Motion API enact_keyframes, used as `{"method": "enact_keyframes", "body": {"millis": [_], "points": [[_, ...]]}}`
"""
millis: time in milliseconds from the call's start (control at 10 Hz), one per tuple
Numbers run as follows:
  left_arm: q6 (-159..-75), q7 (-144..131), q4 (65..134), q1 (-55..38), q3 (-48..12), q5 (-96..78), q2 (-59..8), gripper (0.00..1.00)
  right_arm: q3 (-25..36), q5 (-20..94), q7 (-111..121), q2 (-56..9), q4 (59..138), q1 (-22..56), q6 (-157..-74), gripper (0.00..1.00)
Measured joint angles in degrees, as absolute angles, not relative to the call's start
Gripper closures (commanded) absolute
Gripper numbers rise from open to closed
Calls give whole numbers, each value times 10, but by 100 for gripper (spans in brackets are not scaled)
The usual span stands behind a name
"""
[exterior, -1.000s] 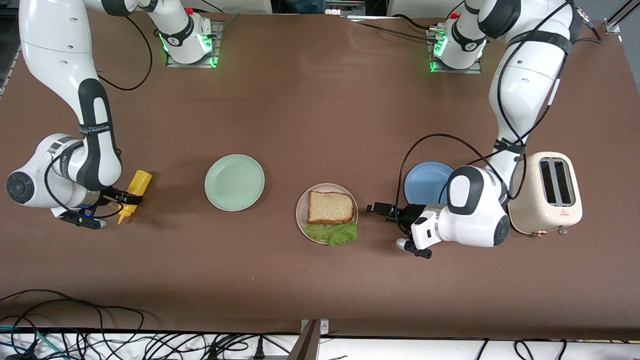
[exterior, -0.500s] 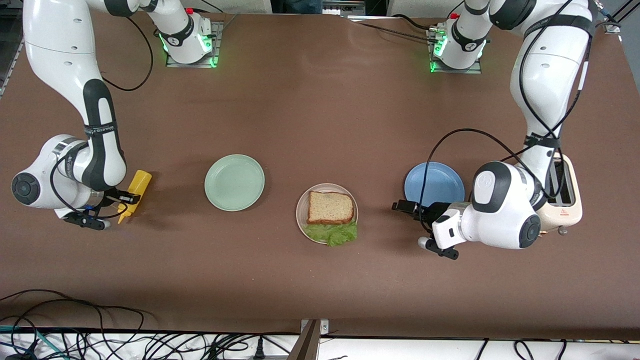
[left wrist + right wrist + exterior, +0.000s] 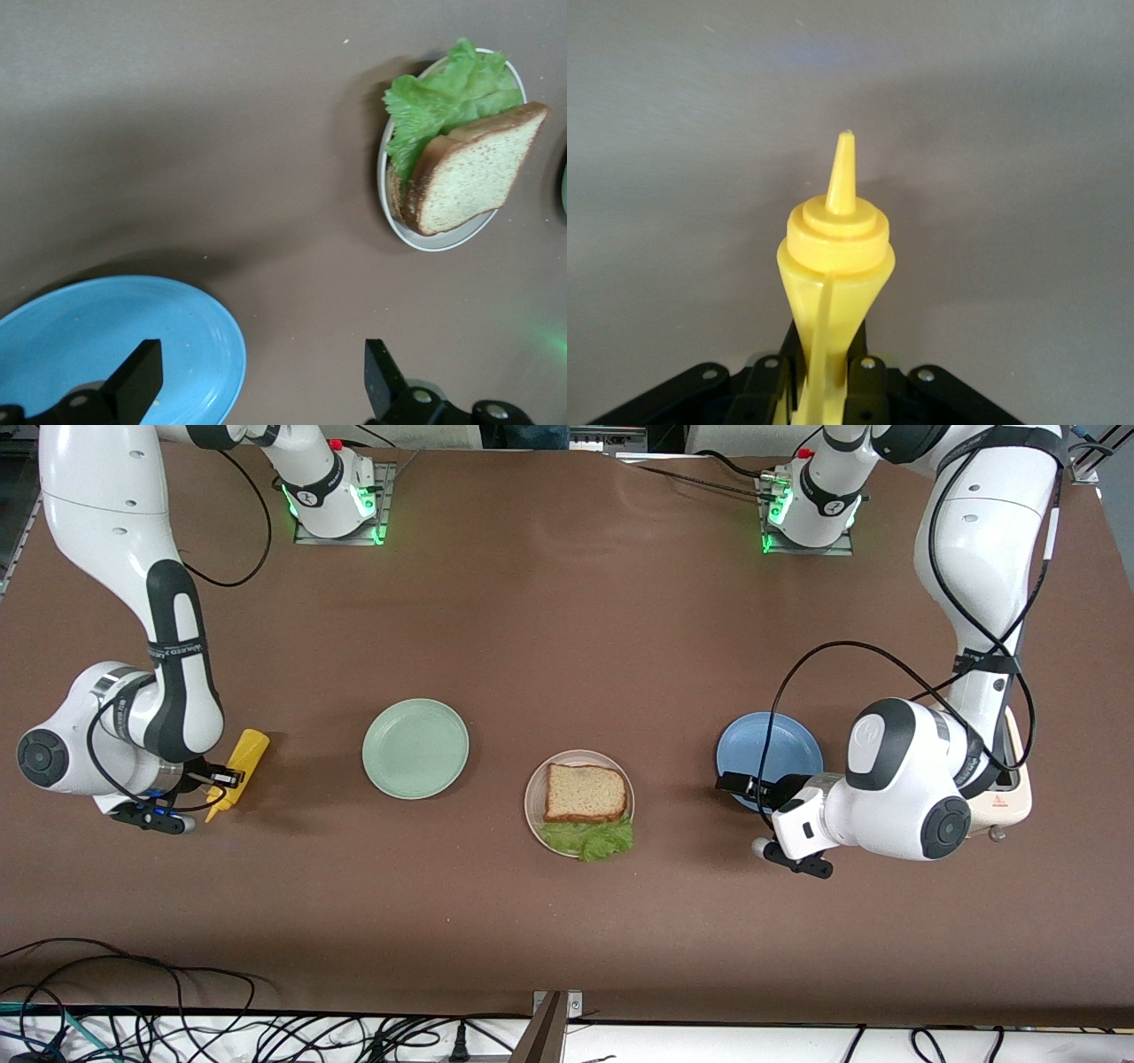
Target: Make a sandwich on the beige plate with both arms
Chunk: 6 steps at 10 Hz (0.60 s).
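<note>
The sandwich is on the beige plate (image 3: 532, 802) mid-table: a bread slice (image 3: 585, 793) with a lettuce leaf (image 3: 589, 838) sticking out from under it. The left wrist view shows the bread (image 3: 469, 173), lettuce (image 3: 443, 93) and plate (image 3: 443, 241), with a second slice edge below. My left gripper (image 3: 735, 784) (image 3: 261, 350) is open and holds nothing. It is over the rim of the blue plate (image 3: 766, 744), apart from the sandwich. My right gripper (image 3: 221, 778) (image 3: 828, 354) is shut on a yellow squeeze bottle (image 3: 241, 766) (image 3: 837, 257) at the right arm's end.
A mint green plate (image 3: 415, 747) sits between the bottle and the beige plate. A cream toaster (image 3: 1010, 802) stands at the left arm's end, mostly hidden by the left arm. The blue plate (image 3: 89, 336) has only crumbs on it. Cables run along the table's near edge.
My right gripper has closed on the yellow bottle. My left arm has drawn back from beside the beige plate toward its own end, to the blue plate's rim, still open.
</note>
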State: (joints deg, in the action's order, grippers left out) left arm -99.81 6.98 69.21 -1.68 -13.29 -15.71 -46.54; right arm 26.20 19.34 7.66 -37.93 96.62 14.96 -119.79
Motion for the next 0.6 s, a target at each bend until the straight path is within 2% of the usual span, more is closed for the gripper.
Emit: {"method": "enact_keyframes", "body": {"millis": [400, 600], "points": [[-997, 69, 705, -15, -129, -157, -466, 0, 263, 200, 247, -226, 969, 154, -1106, 100], [-997, 69, 706, -15, -129, -157, -466, 0, 264, 251, 401, -151, 1024, 153, -1098, 100]]}}
